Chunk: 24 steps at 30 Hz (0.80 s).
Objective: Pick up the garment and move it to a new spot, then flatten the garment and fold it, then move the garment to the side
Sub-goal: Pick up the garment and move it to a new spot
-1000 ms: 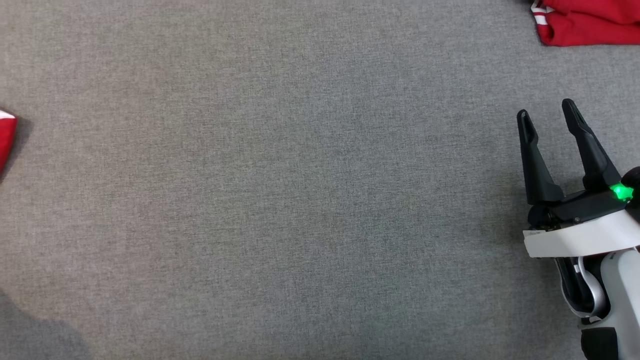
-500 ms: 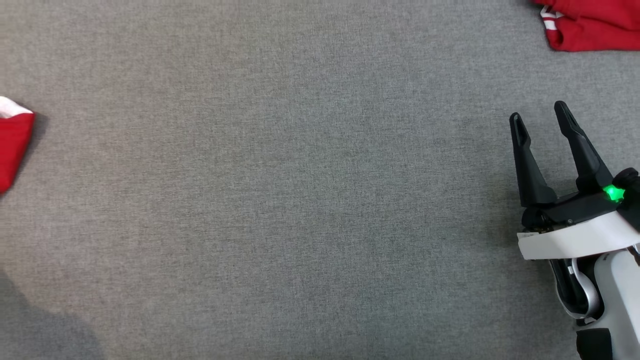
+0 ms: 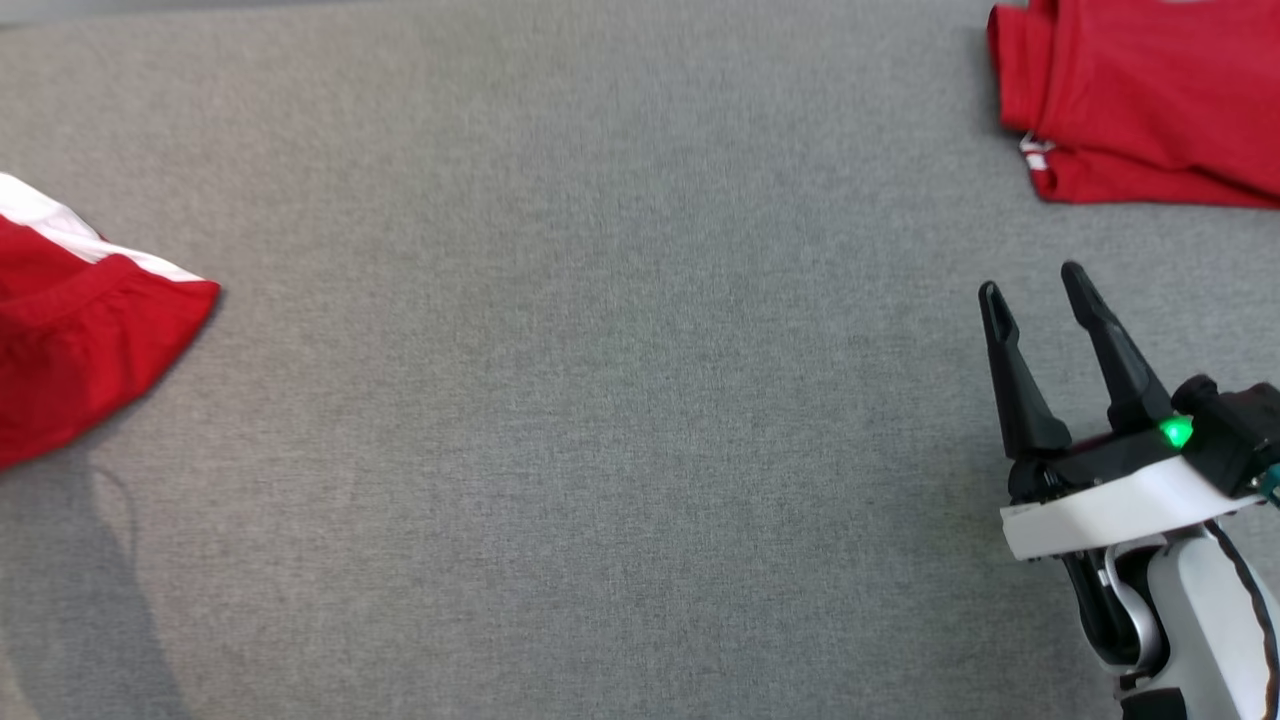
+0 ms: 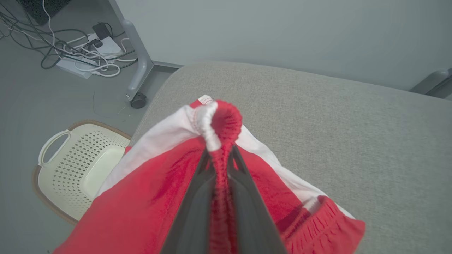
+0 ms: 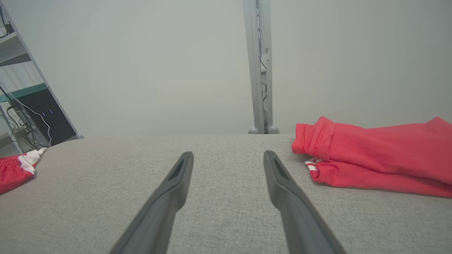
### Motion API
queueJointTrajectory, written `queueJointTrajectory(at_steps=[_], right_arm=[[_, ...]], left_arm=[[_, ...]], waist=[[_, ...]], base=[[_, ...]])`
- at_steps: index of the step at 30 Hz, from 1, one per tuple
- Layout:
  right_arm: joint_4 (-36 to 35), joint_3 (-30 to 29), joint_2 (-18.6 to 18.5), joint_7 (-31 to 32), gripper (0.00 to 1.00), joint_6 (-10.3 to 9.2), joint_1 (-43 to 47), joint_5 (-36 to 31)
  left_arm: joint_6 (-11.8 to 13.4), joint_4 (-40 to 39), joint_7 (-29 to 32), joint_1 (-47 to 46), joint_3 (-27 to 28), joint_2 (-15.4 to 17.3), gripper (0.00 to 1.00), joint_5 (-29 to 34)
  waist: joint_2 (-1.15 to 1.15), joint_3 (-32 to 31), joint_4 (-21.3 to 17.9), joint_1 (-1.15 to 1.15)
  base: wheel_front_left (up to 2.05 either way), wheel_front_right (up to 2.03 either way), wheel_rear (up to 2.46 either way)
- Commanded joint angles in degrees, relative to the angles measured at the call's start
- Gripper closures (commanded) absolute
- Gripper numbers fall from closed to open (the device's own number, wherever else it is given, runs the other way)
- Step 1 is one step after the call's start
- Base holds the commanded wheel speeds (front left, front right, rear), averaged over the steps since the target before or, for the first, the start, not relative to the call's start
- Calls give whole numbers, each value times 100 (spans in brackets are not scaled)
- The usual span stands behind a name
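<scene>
we have our left gripper pinched shut on a gathered edge of the red garment, which shows at nine o'clock over the grey table; our right gripper hangs wide and empty at four o'clock; a folded red piece sits at one o'clock; we judge the pick-up is in hand; next we should lift and carry the garment toward the bare middle.

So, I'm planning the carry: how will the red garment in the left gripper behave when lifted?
Probably floppy: the garment drapes limply on both sides of the left gripper. Likely light: one small pinch holds it. The bunched waistband beyond the pinch should resist slipping.
</scene>
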Motion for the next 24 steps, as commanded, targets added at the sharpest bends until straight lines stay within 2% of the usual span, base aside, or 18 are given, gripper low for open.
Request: queueJointTrajectory(at_steps=[1,8,14,15,21,24], right_arm=[[68,-21,-3,-21,0,0,109,50],[138,-38,91,-22,0,0,318,88],[149,-126,113,-22,0,0,474,80],[149,-126,113,-22,0,0,474,80],[130,-243,76,-22,0,0,580,72],[121,-309,80,-22,0,0,618,83]], left_arm=[[-7,-250,60,186,-183,12,100,-131],[-9,-1607,371,711,-930,83,100,-597],[36,-3108,721,1336,-1247,89,100,-856],[36,-3108,721,1336,-1247,89,100,-856],[365,-4845,1148,2187,-1500,-155,100,-999],[525,-5517,1326,2535,-1765,-402,100,-997]], waist=[[0,-352,48,0],[0,-896,-87,0],[0,-1211,-290,0],[0,-1211,-290,0],[0,-1348,-520,0],[0,-1348,-642,0]], base=[[0,0,0],[0,0,0],[0,0,0],[0,0,0],[0,0,0],[0,0,0]])
